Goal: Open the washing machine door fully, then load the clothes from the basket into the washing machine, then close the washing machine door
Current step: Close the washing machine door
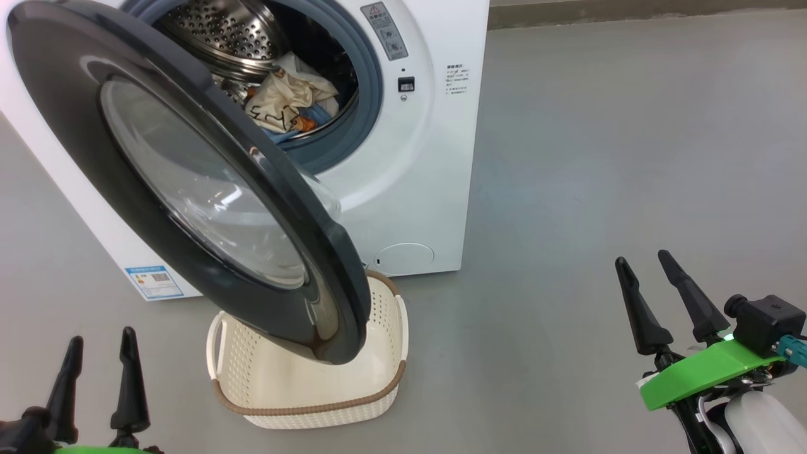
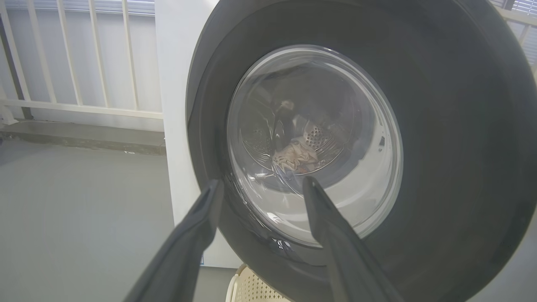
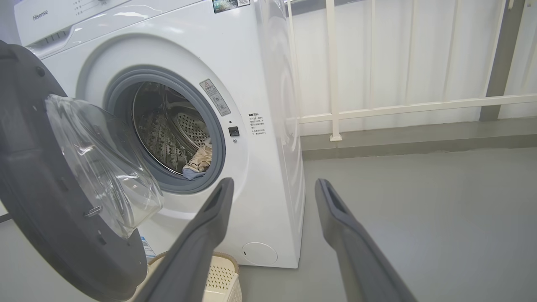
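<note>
Washing machine door (image 1: pixel 189 183) stands swung out from the washing machine (image 1: pixel 416 157) on the robot's left. Its glossy black ring faces the head camera and its lower edge hangs right over the basket (image 1: pixel 315 407). And look inside: the clothes (image 1: pixel 287 101) are in the drum (image 1: pixel 220 31), cream cloth with dark lettering on top and a bit of blue and orange beneath. They lie at the bottom, just behind the grey-blue gasket (image 1: pixel 369 94). The basket sits on the grey floor (image 1: pixel 599 157) just in front of the machine, its far part hidden behind the door, its perforated cream inside showing.

Left end effector (image 1: pixel 102 336) is down at the lower left, 2 dark fingers (image 1: pixel 130 378) spread apart, gripping nothing, clear of door and basket. In its wrist view those fingers point straight at the door's outer face, and the drum and cream cloth show through the clear window (image 2: pixel 314 142).

Right end effector (image 1: pixel 643 258) is off at the lower right, well apart from the machine, jaws wide too, nothing between them. Its wrist view catches the door's inner side, the glass bowl (image 3: pixel 96 163) bulging toward the opening, and a white railing (image 3: pixel 398 107) behind the machine.
</note>
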`<state>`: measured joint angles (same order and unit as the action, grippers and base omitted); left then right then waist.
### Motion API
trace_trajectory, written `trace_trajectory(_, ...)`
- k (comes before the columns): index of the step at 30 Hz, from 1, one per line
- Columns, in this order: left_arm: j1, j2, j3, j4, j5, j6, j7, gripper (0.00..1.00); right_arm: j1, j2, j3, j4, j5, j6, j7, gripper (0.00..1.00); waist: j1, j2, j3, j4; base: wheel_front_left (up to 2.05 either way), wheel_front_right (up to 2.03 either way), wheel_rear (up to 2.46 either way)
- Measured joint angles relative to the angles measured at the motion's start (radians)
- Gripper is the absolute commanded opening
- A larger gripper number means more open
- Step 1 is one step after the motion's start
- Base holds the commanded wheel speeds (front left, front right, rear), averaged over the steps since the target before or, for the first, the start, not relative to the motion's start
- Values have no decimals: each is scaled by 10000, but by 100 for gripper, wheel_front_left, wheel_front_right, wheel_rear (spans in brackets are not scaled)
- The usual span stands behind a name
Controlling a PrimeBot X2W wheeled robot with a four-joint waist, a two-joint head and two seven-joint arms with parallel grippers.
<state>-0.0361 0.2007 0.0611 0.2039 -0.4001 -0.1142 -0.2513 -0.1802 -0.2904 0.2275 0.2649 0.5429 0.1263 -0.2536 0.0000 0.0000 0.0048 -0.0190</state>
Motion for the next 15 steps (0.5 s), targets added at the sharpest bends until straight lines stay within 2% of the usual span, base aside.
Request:
trace_trajectory(1,0,-10,13,2,0,-4,0,100,0,0,4,0,0,0,0,84,0,0,0,8,0,0,0)
trace_trajectory(2,-1,-25,25,2,0,-4,0,100,0,2,6,2,0,0,0,57,0,0,0,18,0,0,0)
trace_trajectory(4,-4,-63,40,2,10,-4,0,100,0,4,8,2,2,0,0,15,0,0,-2,46,0,0,0)
trace_trajectory(5,-6,-82,50,12,25,-4,0,100,0,4,10,2,0,0,0,0,0,0,-5,64,0,0,0)
trace_trajectory(15,-20,-169,123,79,42,-10,0,100,-370,4,295,-61,-86,0,0,0,0,0,5,446,0,0,0)
